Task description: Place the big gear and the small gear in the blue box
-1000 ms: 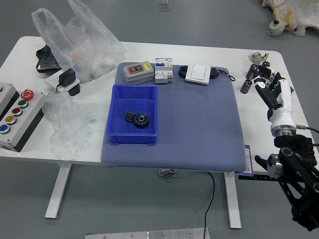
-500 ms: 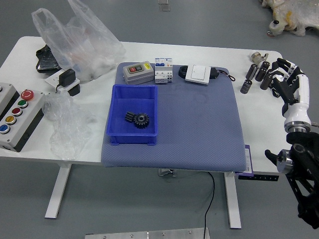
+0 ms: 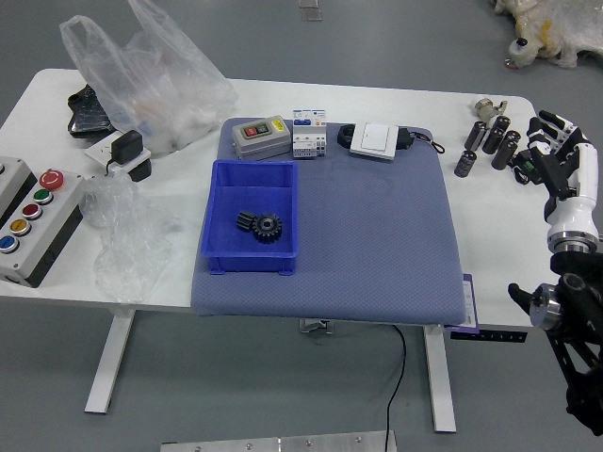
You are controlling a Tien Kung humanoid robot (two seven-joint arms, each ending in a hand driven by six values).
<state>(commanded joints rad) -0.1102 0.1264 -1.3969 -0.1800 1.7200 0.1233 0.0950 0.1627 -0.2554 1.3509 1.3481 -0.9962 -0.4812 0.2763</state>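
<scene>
My right hand (image 3: pixel 550 151) is over the table's right edge, its fingers relaxed with nothing seen in them. Far to its left, the blue box (image 3: pixel 212 212) stands on the left part of the grey-blue mat. Inside the box lie two dark gears touching or nearly so: the big gear (image 3: pixel 268 227) with its toothed face up, and the small gear (image 3: pixel 246 220), longer and narrower, on its left.
Several dark cylinders (image 3: pixel 495 135) stand at the table's back right beside my hand. Behind the box are a grey device (image 3: pixel 261 137), white-blue blocks (image 3: pixel 309 141) and a white square box (image 3: pixel 375 139). Plastic bags and a button panel (image 3: pixel 42 221) occupy the left side.
My right hand has drawn back to the right, away from the mat, uncovering more of the dark cylinders. Box and gears have stayed put.
</scene>
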